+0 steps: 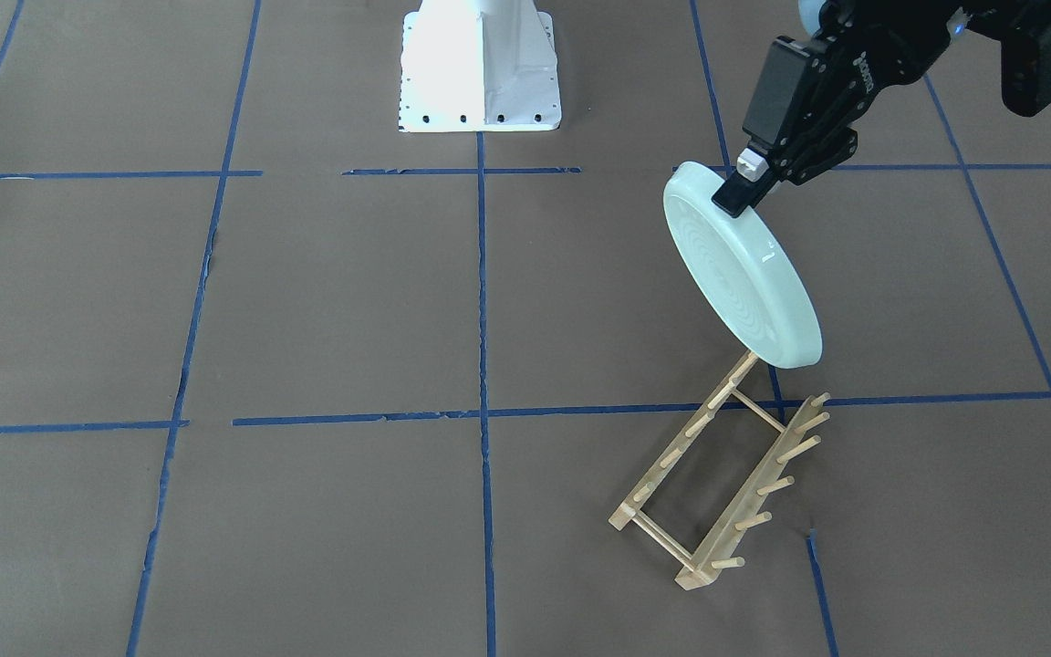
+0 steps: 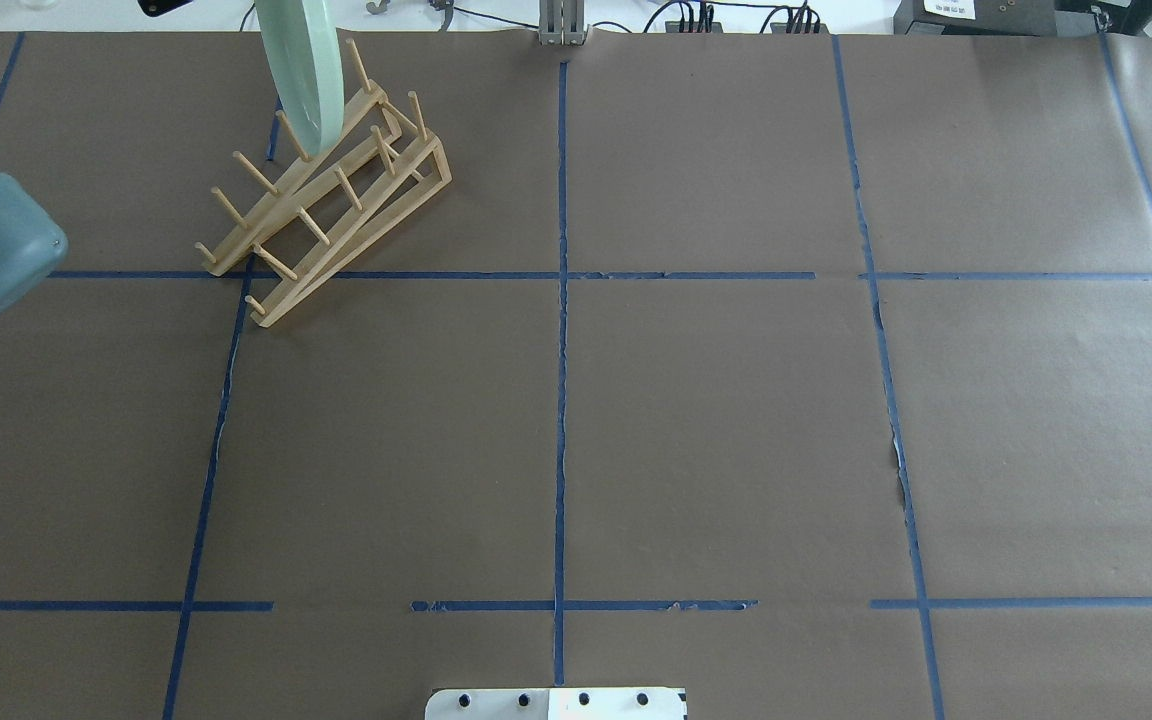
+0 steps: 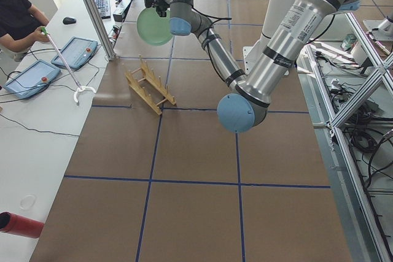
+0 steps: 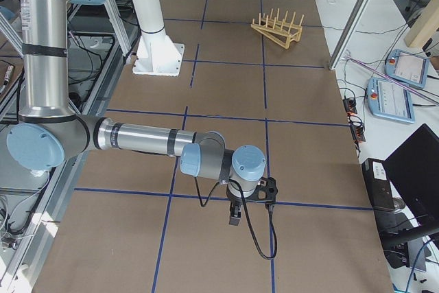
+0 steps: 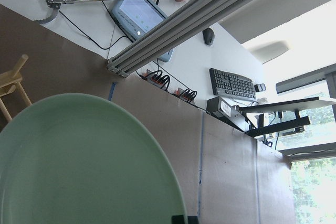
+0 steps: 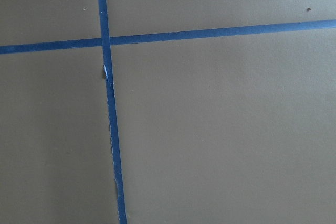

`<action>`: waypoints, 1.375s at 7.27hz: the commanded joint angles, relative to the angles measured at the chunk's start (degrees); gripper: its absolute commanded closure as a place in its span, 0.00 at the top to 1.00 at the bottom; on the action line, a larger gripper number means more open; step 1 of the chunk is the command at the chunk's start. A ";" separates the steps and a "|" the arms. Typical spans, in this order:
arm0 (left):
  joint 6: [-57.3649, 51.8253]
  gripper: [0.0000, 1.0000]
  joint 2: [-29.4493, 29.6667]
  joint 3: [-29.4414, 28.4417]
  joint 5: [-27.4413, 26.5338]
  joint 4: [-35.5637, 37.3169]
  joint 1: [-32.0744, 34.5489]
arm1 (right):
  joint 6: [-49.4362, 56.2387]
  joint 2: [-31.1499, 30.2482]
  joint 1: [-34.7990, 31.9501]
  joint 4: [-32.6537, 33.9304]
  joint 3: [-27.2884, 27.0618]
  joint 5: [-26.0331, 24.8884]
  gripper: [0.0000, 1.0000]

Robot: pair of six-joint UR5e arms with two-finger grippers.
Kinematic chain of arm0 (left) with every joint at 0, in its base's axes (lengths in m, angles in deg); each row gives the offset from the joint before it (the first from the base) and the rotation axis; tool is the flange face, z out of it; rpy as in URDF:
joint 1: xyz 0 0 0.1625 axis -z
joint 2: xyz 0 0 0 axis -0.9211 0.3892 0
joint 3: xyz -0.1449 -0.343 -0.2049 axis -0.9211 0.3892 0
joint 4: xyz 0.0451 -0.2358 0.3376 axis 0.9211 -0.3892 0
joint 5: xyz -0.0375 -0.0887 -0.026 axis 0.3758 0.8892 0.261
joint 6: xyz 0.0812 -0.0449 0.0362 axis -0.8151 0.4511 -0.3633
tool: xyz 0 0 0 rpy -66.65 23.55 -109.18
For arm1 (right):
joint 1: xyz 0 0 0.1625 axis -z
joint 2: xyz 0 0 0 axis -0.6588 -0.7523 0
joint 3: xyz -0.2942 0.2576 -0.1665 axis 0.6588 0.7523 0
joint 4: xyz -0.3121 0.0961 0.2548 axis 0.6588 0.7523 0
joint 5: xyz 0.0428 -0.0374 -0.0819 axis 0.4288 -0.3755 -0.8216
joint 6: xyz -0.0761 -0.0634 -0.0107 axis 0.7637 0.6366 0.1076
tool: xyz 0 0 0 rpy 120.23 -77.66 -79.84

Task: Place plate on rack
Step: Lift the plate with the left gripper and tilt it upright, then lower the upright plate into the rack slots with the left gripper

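Observation:
My left gripper (image 1: 741, 189) is shut on the upper rim of the pale mint-green plate (image 1: 740, 274) and holds it on edge, tilted, in the air. The plate's lower edge hangs just above the robot-side end of the light-wood rack (image 1: 717, 474), which stands on the brown table. The overhead view shows the plate (image 2: 306, 70) over the rack's (image 2: 331, 190) far pegs. The left wrist view is about a quarter filled by the plate (image 5: 84, 166). My right gripper (image 4: 235, 216) hangs low over the table far from the rack; I cannot tell whether it is open or shut.
The white robot base (image 1: 480, 68) stands at the table's middle edge. An operator (image 3: 15, 16) sits past the table's far edge holding a grabber stick (image 3: 61, 65), beside tablets (image 3: 77, 52). Blue tape lines (image 1: 482, 365) cross the brown table.

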 commanded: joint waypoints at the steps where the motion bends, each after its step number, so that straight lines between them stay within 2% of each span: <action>1: 6.95 0.00 -2.74 -3.55 -8.69 -12.39 -0.26 | 0.00 0.00 0.00 0.00 0.03 0.00 1.00; 3: 16.07 0.00 -2.76 -11.44 -14.74 -23.81 -0.87 | 0.00 0.00 0.00 0.00 0.03 0.00 1.00; 4: 19.94 0.00 -2.32 -14.44 -21.82 -27.27 -3.92 | 0.00 0.00 0.00 0.00 -0.06 0.00 1.00; 5: 20.24 0.00 -2.05 -15.78 -29.29 -27.48 -8.30 | -0.09 0.00 0.00 0.00 0.03 0.00 1.00; 6: 20.16 0.00 -1.01 -18.14 -32.85 -27.48 -9.74 | -0.09 0.00 0.00 0.00 0.03 0.00 1.00; 9: 22.07 0.00 -0.73 -21.15 -33.75 -28.44 -9.84 | 0.00 0.00 0.00 0.00 -0.06 0.00 1.00; 10: 24.44 0.00 -0.73 -22.72 -35.76 -29.23 -10.28 | -0.09 0.00 0.00 0.00 -0.06 0.00 1.00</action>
